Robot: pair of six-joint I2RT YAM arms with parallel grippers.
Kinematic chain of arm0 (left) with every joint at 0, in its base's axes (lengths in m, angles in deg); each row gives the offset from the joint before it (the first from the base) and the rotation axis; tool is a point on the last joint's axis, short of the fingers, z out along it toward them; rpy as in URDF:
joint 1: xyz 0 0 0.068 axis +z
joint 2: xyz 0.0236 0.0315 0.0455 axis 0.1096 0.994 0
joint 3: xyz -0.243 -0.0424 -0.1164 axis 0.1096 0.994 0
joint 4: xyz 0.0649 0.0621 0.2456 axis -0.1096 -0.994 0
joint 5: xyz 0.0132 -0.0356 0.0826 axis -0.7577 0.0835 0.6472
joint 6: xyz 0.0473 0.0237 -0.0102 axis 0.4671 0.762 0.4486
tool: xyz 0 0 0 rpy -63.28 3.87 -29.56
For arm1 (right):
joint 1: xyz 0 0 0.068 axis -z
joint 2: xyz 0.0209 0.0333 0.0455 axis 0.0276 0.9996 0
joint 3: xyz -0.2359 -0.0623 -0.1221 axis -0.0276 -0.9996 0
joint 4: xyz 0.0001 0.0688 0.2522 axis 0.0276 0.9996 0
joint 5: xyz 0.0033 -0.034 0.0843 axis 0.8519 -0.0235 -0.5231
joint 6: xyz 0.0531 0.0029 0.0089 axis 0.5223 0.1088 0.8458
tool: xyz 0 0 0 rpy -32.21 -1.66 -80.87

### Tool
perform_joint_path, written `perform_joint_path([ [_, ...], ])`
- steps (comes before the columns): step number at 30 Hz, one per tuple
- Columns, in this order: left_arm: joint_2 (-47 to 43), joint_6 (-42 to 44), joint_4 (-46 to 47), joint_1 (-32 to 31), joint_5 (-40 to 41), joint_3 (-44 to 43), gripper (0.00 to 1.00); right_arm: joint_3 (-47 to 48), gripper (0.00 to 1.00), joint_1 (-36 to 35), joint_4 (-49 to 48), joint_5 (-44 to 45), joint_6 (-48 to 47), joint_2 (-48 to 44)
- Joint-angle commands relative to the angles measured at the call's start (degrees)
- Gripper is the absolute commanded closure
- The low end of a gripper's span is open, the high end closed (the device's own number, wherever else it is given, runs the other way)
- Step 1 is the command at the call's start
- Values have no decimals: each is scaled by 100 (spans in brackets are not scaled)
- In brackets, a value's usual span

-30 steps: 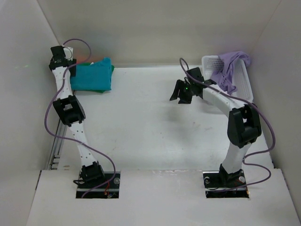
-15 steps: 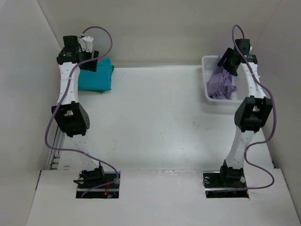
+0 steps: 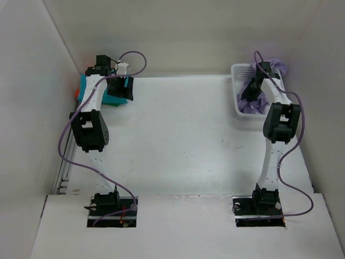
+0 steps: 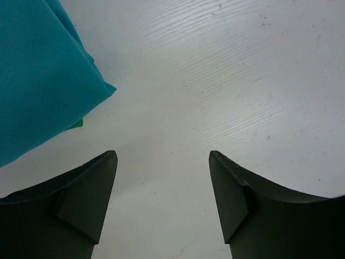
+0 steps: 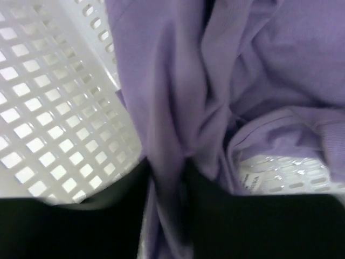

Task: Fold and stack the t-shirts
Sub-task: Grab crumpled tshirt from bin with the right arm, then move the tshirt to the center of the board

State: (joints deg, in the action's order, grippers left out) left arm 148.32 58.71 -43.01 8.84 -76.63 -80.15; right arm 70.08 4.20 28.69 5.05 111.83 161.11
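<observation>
A folded teal t-shirt (image 3: 114, 97) (image 4: 38, 81) lies at the table's far left, with a dark green edge (image 4: 77, 124) peeking from under it and an orange sliver (image 3: 76, 94) at its left. My left gripper (image 3: 121, 86) (image 4: 163, 156) hovers open just right of that stack, over bare table. The lavender t-shirt (image 3: 254, 104) (image 5: 178, 81) is bunched in the white mesh basket (image 3: 240, 70) (image 5: 48, 124) at the far right. My right gripper (image 3: 250, 91) (image 5: 167, 189) reaches down into the basket, its fingers shut on a fold of the lavender cloth.
White walls close in the table on the left, back and right. The basket stands against the right wall. A metal rail (image 3: 63, 172) runs along the table's left edge. Both arm bases sit at the near edge.
The left gripper has swung from the stack's left end to its right side. The right gripper has dropped into the basket and closed on the lavender shirt.
</observation>
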Motion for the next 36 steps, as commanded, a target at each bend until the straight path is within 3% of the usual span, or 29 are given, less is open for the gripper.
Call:
perform_joint_path([
  [1, -121, -100, 64, -30, -158, -70, 32, -43, 74, 138, -178, -70, 272, 48],
  [3, -112, -65, 46, -83, -97, -70, 32, -105, 97, 191, -231, -70, 307, -49],
  [4, -104, -47, 37, -118, -44, -61, 32, -122, 100, 200, -249, -44, 298, -101],
  [11, -226, 67, 28, -197, 123, -26, 32, -219, 100, 130, -819, 403, 210, -1260],
  [16, -358, 58, 55, -110, 149, 18, 32, -219, 100, -300, -1460, 1124, -96, -2446],
  [23, -534, -38, 160, 66, 106, 176, 33, -220, 100, -1599, -3911, 1933, -1650, -4328],
  [27, -692, -82, 178, 198, 88, 238, 33, 552, 100, -2750, -4458, 1750, -2434, -4496],
  [31, -806, -109, 213, 417, 88, 256, 32, 836, 100, -3657, -4967, 829, -2515, -4496],
  [36, -850, -232, 301, 699, 149, 247, 32, 345, 99, -3782, -4951, 492, -1647, -4294],
])
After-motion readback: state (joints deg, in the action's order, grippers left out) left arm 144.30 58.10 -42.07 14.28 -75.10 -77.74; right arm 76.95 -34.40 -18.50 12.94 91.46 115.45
